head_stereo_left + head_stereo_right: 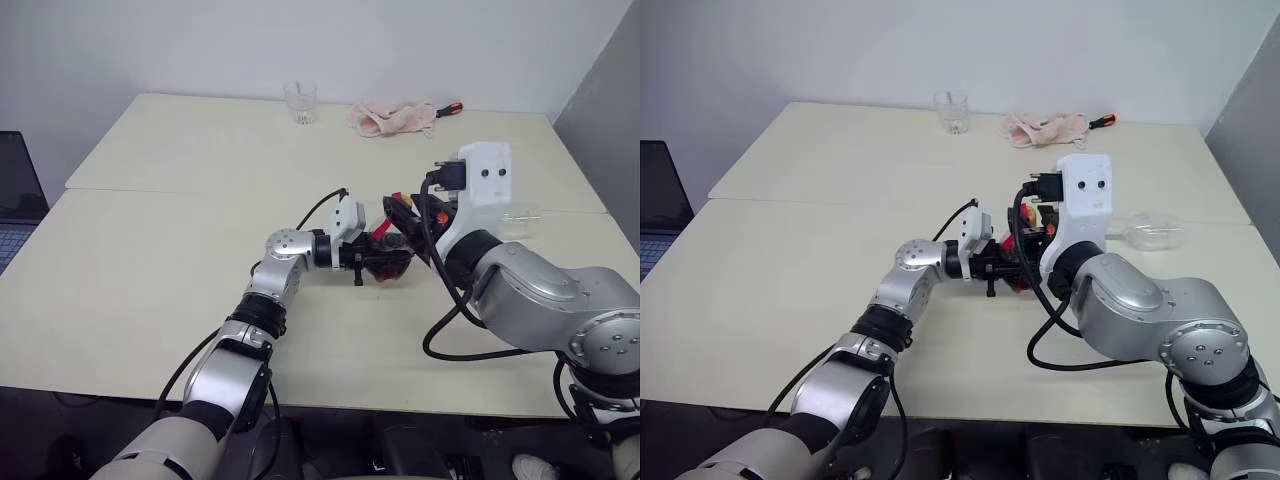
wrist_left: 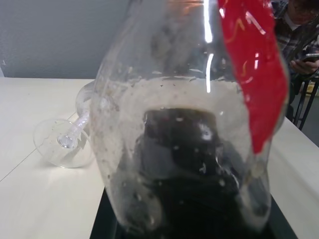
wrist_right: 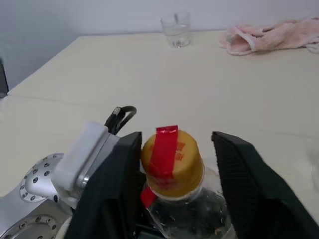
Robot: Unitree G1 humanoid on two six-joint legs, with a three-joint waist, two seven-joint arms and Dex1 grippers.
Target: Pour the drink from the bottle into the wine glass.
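Though uncapped not, bottle cap (image 3: 172,162) between right tool (image 3: 174,169) fingers (apart).

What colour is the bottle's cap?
Yellow, with a red strip of label running over it; the cap shows best in the right wrist view.

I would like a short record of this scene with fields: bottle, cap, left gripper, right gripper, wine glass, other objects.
bottle: clear bottle, dark drink in its lower part, held upright over the table
cap: yellow cap on, red strip across
left gripper: left gripper shut on the bottle's body
right gripper: right gripper, fingers either side of the cap, gaps visible
wine glass: wine glass lying on its side
other objects: tumbler, pink cloth
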